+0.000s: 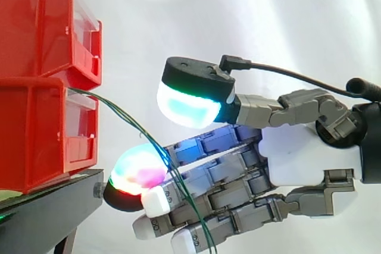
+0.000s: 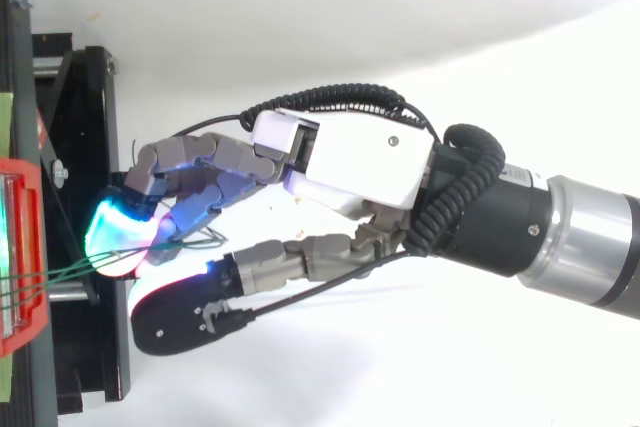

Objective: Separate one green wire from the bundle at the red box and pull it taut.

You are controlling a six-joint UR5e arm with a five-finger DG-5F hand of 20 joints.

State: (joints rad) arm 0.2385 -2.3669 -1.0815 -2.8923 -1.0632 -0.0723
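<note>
**A:** What's taking up the most room?

**B:** The white curtain (image 1: 250,10) is hanging behind everything. In front of it, two red bins are sitting stacked, an upper bin (image 1: 36,22) on a lower bin (image 1: 36,135), on one black stand (image 1: 53,197).

**A:** And the hand?

**B:** One hand (image 1: 303,159) is reaching in from the right. It is holding its fingers almost straight toward the stand, and one fingertip (image 1: 136,173) is glowing in several colours. The thumb is standing well above them with its pad (image 1: 187,102) shining cyan. Nothing is being pinched between thumb and fingers.

**A:** Where are the wires?

**B:** The green wires (image 1: 126,117) are thin and dark. They are coming out at the top front of the lower bin, slanting down to the glowing fingertip and running on across the fingers. I'm counting at least two strands. Where they bunch together, I can't tell them apart.
</note>
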